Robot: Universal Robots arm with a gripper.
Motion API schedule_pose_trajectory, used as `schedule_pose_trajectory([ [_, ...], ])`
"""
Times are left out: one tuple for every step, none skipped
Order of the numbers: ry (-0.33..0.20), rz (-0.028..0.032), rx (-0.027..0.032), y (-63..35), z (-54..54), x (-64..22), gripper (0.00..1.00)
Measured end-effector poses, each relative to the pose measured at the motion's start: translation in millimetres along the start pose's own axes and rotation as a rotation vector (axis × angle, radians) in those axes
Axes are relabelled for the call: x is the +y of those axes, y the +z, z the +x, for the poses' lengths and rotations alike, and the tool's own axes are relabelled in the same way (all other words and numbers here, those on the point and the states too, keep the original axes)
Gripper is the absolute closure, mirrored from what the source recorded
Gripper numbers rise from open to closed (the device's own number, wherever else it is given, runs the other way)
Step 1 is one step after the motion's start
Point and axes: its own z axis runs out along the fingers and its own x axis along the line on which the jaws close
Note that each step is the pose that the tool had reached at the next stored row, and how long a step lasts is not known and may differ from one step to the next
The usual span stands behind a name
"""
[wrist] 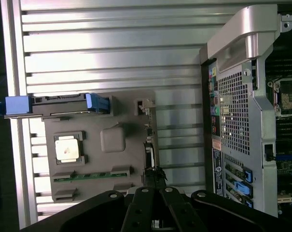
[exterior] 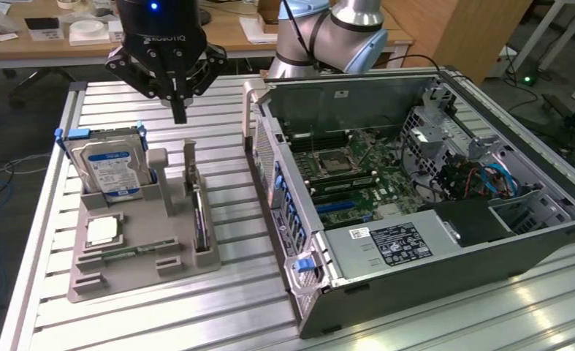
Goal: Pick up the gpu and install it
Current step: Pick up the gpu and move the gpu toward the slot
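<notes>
GPU (exterior: 197, 213) stands on its long edge in a slot of a grey holder (exterior: 146, 223), at the side nearest an open computer case (exterior: 433, 241). The holder and the case rest apart on a ribbed aluminium table (exterior: 121, 314). Behind the table are a wooden desk (exterior: 223, 22) with small boxes on it and the arm's silver and blue joint (exterior: 341, 29); cables trail on the floor.

The exterior view looks into the case at its green motherboard (exterior: 356, 175), and shows the face of a hard drive (exterior: 112, 168) with a blue-white label, upright at the holder's far end. A processor chip (exterior: 102, 232) lies flat in the holder and a memory stick (exterior: 126, 254) stands on its long edge. The wrist view looks straight down: there the GPU (wrist: 150, 154) is a thin dark line, the hard drive (wrist: 63, 102) a narrow strip with blue tabs, and the case presents its perforated rear panel (wrist: 235, 111).

The claw (exterior: 179, 110) hangs above the GPU, its fingers pressed together with nothing between them, touching nothing. In the wrist view its tips (wrist: 153, 193) sit in line with the card's edge.
</notes>
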Motion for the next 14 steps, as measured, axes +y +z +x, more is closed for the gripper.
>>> schedule_pose_trajectory([
  [0.0, 0.0, 0.0, 0.0, 0.0, 0.0, 0.89],
  [0.0, 0.0, 0.0, 0.0, 0.0, 0.0, 0.89],
  [0.0, 0.0, -0.0001, 0.0, 0.0, 0.0, 0.89],
  [0.0, 0.0, 0.0, 0.0, 0.0, 0.0, 0.89],
  [0.0, 0.0, 0.0, 0.0, 0.0, 0.0, 0.89],
  [0.0, 0.0, 0.0, 0.0, 0.0, 0.0, 0.89],
  [0.0, 0.0, 0.0, 0.0, 0.0, 0.0, 0.83],
  [0.0, -0.0001, -0.0001, 0.0, 0.0, 0.0, 0.83],
  [0.0, 0.0, -0.0001, 0.0, 0.0, 0.0, 0.76],
  [0.0, -0.0001, -0.0003, 0.1, 0.1, 0.0, 0.71],
  [0.0, -0.0001, -0.0002, 0.0, 0.1, 0.0, 0.71],
  [0.0, -0.0001, -0.0003, 0.0, 0.1, 0.0, 0.71],
  [0.0, -0.0001, -0.0003, 0.1, 0.1, 0.0, 0.65],
  [0.0, -0.0001, -0.0003, 0.0, 0.1, 0.0, 0.59],
])
